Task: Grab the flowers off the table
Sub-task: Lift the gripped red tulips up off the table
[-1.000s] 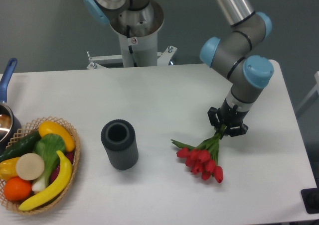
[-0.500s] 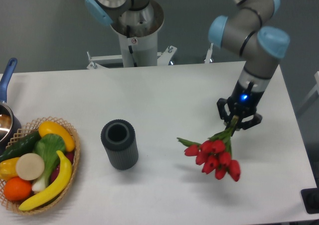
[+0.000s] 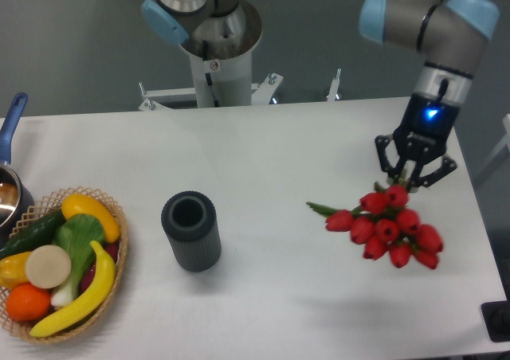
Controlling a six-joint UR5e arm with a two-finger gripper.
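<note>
Glossy red flowers (image 3: 388, 228) (plastic-looking), matt ribbed vase (image 3: 191, 231), smooth white table (image 3: 263, 145).

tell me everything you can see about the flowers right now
The flowers are a small bunch of red tulip buds, glossy and closed, with a green leaf poking out to the left. The buds hang below the gripper, which is shut on the stems; the stems themselves are mostly hidden behind the buds and the fingers. The bunch looks lifted off the white table, near its right side, with a faint shadow below it on the tabletop. Nothing else touches it.
</note>
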